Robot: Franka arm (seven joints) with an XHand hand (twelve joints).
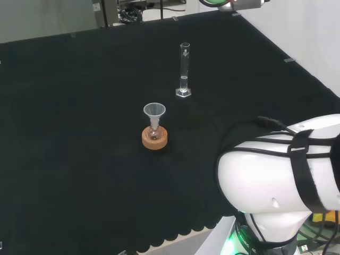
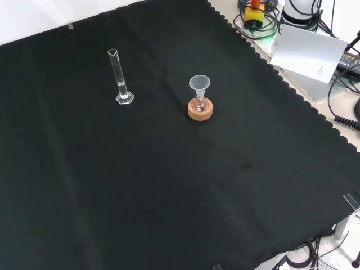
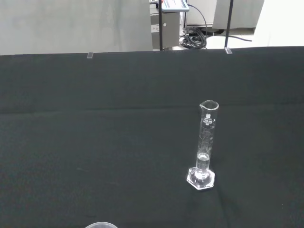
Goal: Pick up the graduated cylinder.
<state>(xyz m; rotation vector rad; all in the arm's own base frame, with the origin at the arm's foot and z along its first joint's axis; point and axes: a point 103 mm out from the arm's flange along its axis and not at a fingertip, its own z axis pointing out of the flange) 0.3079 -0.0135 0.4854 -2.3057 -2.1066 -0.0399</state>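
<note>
Head view: graduated cylinder [image 1: 184, 71] stands upright and untouched on the bench [image 1: 79, 133], well beyond the funnel [image 1: 154, 114] on its cork ring [image 1: 155, 138]; can't tell hand state, so approach, grasp, lift all remain.
</note>
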